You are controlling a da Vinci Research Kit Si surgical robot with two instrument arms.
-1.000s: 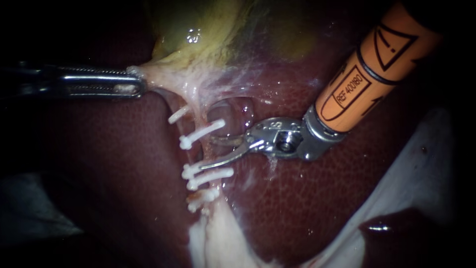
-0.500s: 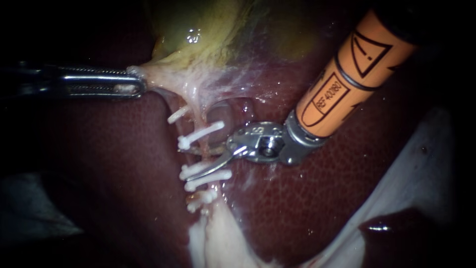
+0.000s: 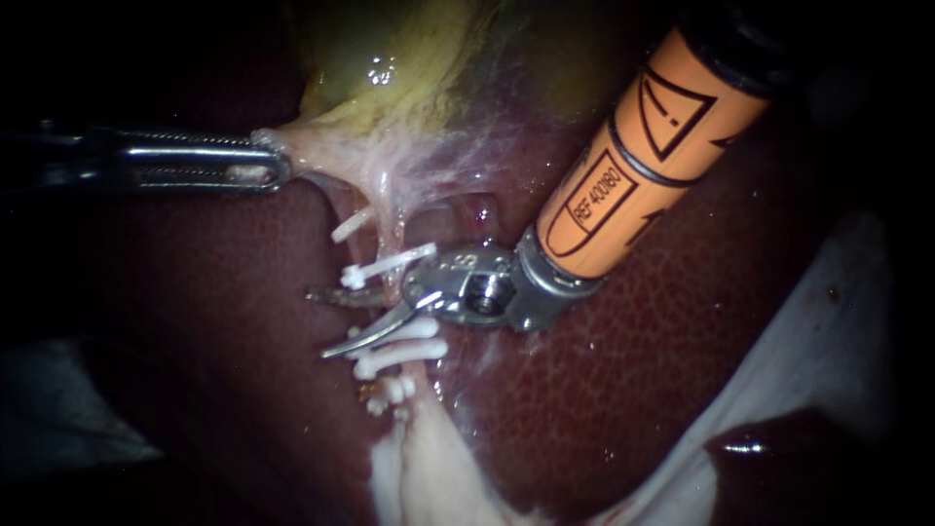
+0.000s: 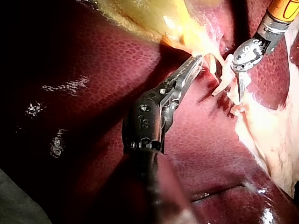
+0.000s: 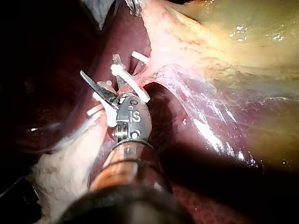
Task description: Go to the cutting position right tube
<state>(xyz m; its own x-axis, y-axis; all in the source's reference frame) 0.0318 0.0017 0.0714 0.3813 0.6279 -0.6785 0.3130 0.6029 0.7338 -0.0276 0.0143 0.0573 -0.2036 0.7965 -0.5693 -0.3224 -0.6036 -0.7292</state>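
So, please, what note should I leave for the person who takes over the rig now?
Left instrument: jaws shut on tissue at the edge of the gallbladder, holding it taut.
Right instrument: jaws open, set across the clipped tube, between the upper clip and the lower clips.
Done: cutting position seems reached.
Left: confirm the tube lies between the blades; nothing is cut yet.

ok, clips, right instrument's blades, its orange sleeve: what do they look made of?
Clips: white, matte, no glint, likely plastic. Right instrument blades: bare polished metal, bright highlights along the edges. Orange sleeve: smooth, slightly glossy, black print; plastic or coating, cannot tell which.
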